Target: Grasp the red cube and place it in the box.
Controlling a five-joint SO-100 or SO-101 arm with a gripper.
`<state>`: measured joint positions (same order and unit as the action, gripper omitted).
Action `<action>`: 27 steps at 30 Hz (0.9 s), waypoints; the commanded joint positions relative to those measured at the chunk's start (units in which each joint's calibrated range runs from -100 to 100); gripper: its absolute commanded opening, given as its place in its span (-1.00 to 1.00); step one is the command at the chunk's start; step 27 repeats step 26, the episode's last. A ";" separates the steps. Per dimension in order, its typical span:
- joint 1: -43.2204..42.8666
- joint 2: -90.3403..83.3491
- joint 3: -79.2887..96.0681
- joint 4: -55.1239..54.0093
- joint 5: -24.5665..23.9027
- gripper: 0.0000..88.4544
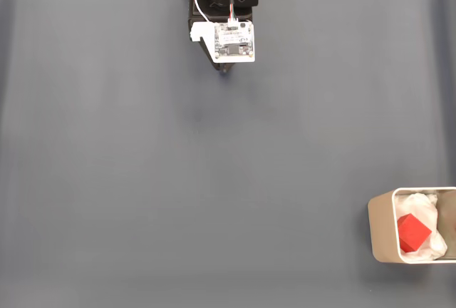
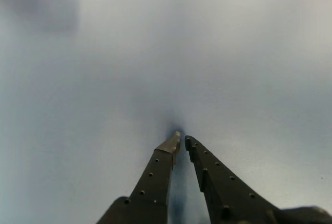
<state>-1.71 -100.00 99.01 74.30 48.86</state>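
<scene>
- I see my gripper (image 2: pixel 181 139) in the wrist view with its jaws nearly together, tips almost meeting, nothing between them, just over the blue-grey mat (image 2: pixel 104 105).
- In the fixed view the arm (image 1: pixel 226 8) sits top centre, its fingers hidden beneath the camera board.
- Far right and below it, the box (image 1: pixel 380 229), cut by the frame edge, holds the red cube (image 1: pixel 412 232) on what looks like white padding (image 1: pixel 420 204).

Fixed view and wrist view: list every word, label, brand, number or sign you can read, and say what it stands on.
None can be read.
White circuit board on the arm: it carries small dark print, too small and blurred to read.
Red cube, box, gripper: no markings seen.
</scene>
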 commanded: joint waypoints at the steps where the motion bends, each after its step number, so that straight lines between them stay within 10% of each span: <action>1: -0.14 0.00 0.81 1.52 -0.20 -1.00; 27: 0.21 0.00 0.81 1.60 0.24 -0.99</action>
